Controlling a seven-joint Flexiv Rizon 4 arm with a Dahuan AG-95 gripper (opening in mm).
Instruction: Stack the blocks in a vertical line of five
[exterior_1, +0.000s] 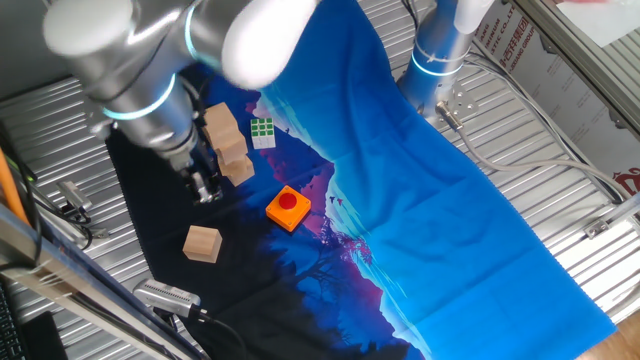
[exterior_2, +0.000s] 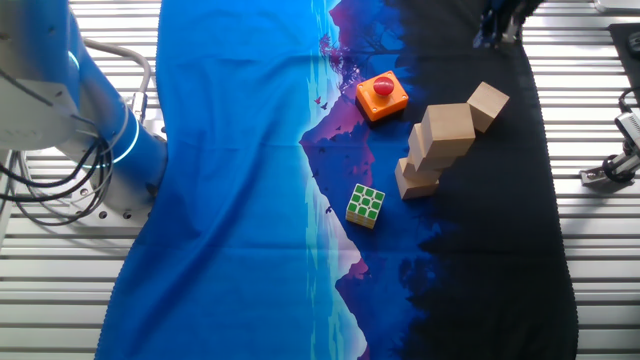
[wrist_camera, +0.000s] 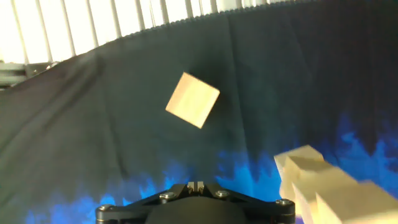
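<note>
Hanging low at the left of one fixed view, the claw (exterior_1: 207, 190) sits just left of the stack (exterior_1: 228, 143) and above the loose block (exterior_1: 202, 243). Its dark fingers point down toward the cloth (exterior_1: 420, 200), and nothing shows between them; the arm's body hides much of them there, and the other fixed view shows only a dark bit at the top edge (exterior_2: 497, 25), but the hand view shows the fingertips closed together at the bottom edge.

The stack (exterior_2: 436, 148) rises crookedly, its blocks stepped sideways; the other fixed view shows at least three. The loose block (exterior_2: 487, 105) lies to its upper right there, near it, on the black part of the cloth (exterior_2: 230, 180). In the hand view this block (wrist_camera: 193, 100) lies alone at upper centre, turned cornerwise, while the stack (wrist_camera: 323, 183) fills the lower right corner.

An orange button box (exterior_1: 288, 207) rests right of the stack, and a green puzzle cube (exterior_1: 263, 131) stands just beside the stack at its upper right. All lie on the cloth over the ribbed bench (exterior_1: 560, 170).
</note>
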